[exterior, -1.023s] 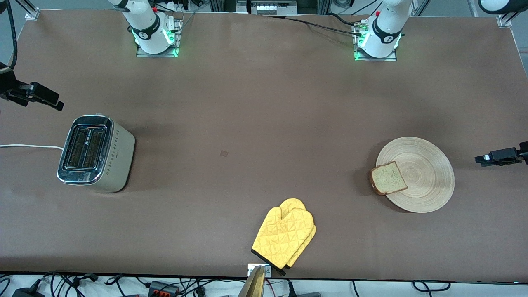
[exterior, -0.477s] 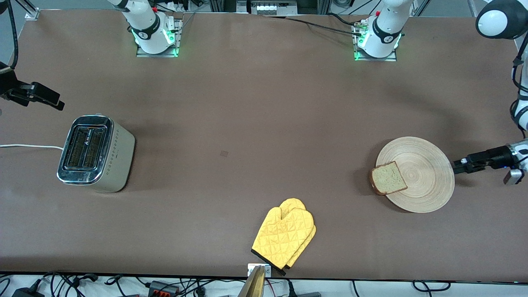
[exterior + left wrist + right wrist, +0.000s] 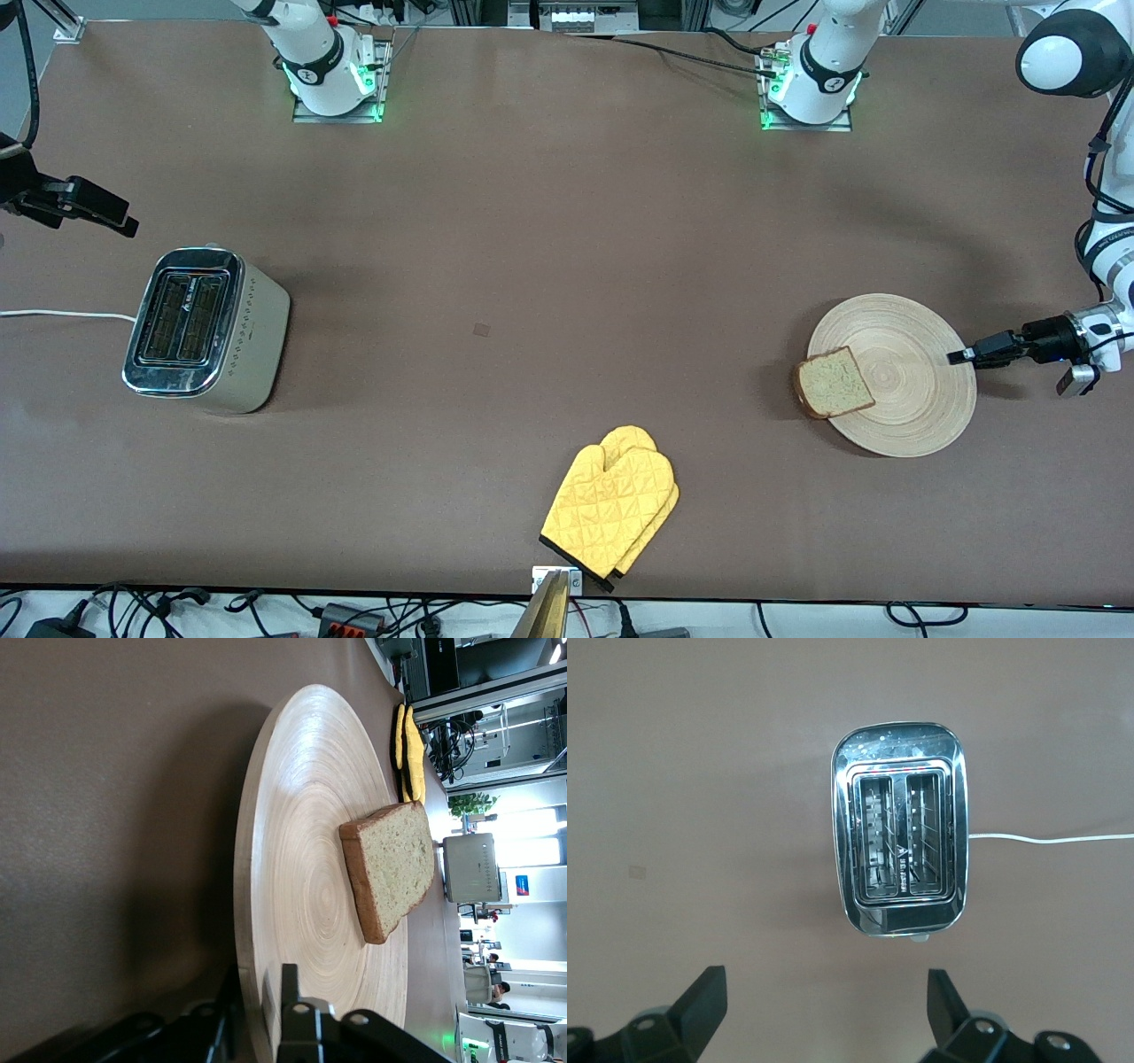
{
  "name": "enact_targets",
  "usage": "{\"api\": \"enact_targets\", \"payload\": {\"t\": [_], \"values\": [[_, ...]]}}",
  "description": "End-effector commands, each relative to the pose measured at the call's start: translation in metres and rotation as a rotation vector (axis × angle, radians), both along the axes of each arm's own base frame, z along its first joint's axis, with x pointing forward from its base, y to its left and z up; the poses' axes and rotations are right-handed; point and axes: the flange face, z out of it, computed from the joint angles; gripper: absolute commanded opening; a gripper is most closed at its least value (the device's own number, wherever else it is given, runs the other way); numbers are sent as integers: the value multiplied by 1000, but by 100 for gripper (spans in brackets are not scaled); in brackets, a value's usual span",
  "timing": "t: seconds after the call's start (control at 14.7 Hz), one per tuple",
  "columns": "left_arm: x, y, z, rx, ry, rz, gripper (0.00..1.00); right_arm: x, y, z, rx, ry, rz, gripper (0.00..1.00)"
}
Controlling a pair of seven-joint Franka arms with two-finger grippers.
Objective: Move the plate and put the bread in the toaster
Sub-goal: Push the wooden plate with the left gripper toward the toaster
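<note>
The light-wood plate (image 3: 917, 416) lies toward the left arm's end of the table, with the brown bread slice (image 3: 833, 383) resting on its edge nearest the toaster. My left gripper (image 3: 955, 357) is at the plate's rim, at the side away from the bread. In the left wrist view its jaws (image 3: 261, 979) are closing astride the rim of the plate (image 3: 301, 815), one finger over it and one under; the bread (image 3: 394, 864) lies farther along. The toaster (image 3: 199, 328) stands toward the right arm's end. My right gripper (image 3: 124, 226) hangs open and empty beside the toaster (image 3: 899, 850), which has both slots empty.
A yellow oven mitt (image 3: 611, 501) lies near the table's front edge, between toaster and plate. The toaster's white cord (image 3: 53, 314) runs off the table's end. Both arm bases stand along the table's edge farthest from the camera.
My left gripper has moved in from the table's end to the plate's rim and now straddles it. The plate, bread and right arm have not moved.
</note>
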Motion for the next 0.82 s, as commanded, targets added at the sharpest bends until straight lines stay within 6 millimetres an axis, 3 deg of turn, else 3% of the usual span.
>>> {"api": "enact_targets", "payload": {"t": [0.0, 0.2, 0.48, 0.75], "values": [[2, 4, 4, -8, -39, -15, 10, -4, 2, 5, 10, -3, 3, 100], [2, -1, 9, -35, -37, -40, 10, -4, -1, 3, 11, 2, 0, 100], [2, -36, 17, -144, 0, -167, 7, -3, -1, 3, 12, 2, -2, 100], [21, -115, 28, -256, 59, -351, 2, -3, -2, 3, 12, 0, -3, 100]]}}
